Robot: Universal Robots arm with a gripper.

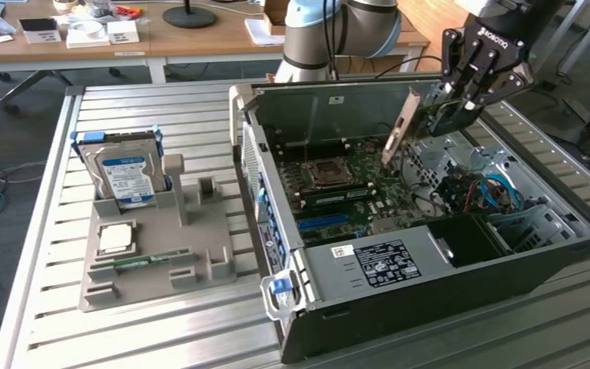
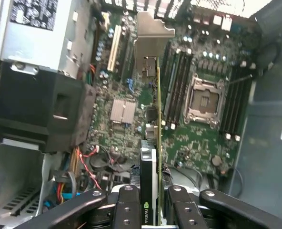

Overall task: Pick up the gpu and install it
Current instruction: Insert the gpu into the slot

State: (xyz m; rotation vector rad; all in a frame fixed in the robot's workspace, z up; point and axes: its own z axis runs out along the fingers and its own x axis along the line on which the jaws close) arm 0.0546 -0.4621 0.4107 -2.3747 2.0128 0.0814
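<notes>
The exterior view takes in the slatted tabletop (image 1: 172, 338). A grey holder (image 1: 208, 265) with a hard drive (image 1: 131, 178) sits toward its left edge in that view, and the open computer case (image 1: 541, 265) lies toward its right edge. The wrist view looks into the case instead, onto the motherboard (image 2: 198, 138) and its empty CPU socket (image 2: 205, 98).

The gripper (image 1: 457, 110) (image 2: 153, 207) has its fingers drawn close, pinching the gpu (image 1: 430, 121) (image 2: 149, 171) by its two faces. The card hangs on edge above the motherboard, clear of it. Its long axis runs from the gripper toward the exterior view's left, and its metal bracket (image 1: 402, 127) (image 2: 153, 33) is at that far end, slanting down.
</notes>
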